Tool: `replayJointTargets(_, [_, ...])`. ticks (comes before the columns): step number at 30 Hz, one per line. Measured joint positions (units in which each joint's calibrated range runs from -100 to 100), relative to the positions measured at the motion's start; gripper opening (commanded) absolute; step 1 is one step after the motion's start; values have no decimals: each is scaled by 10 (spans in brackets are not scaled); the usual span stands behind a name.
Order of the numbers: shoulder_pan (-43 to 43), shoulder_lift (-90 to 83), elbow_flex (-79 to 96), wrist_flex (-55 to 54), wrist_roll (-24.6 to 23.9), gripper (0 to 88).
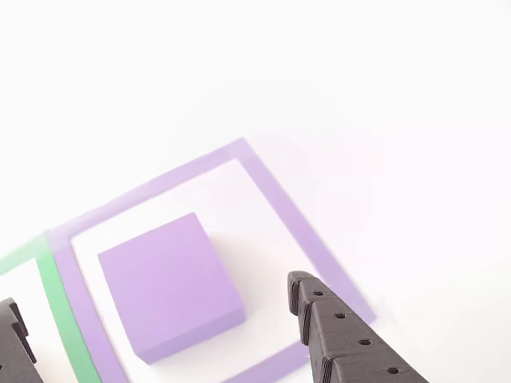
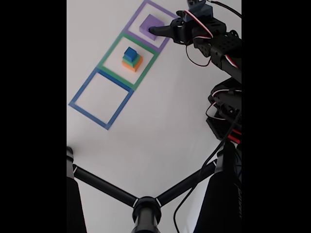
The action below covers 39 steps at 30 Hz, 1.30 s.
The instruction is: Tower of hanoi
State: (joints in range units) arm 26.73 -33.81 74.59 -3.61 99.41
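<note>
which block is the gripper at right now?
The purple block, alone in the purple outline. The gripper hangs over it with jaws open on either side. The blue, green and orange blocks sit stacked in the green outline.

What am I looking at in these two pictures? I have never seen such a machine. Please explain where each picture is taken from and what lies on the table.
It is a small robot arm on a white table. The fixed view looks at the whole scene from a distance; the black bars at the bottom look like a stand. The other view is a close-up from near the tool, whose two dark fingers show at the bottom edge.

Three square outlines lie in a row: purple, green and blue. A purple block lies inside the purple outline. In the green outline stands a small stack: orange below, green in the middle, a blue cube on top.

The tool is open, its fingers on either side of the purple block. It holds nothing.
</note>
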Motion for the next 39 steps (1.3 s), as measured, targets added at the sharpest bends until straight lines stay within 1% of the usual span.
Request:
replayJointTargets(6, [-10, 140, 2, -165, 6, 413])
replayJointTargets(10, [-11, 209, 1, -227, 6, 427])
replayJointTargets(15, [2, 252, -1, -270, 6, 447])
replayJointTargets(22, [5, 302, -1, -325, 6, 445])
replayJointTargets(30, [5, 376, -21, -392, 6, 436])
replayJointTargets(39, [5, 438, -48, -444, 6, 408])
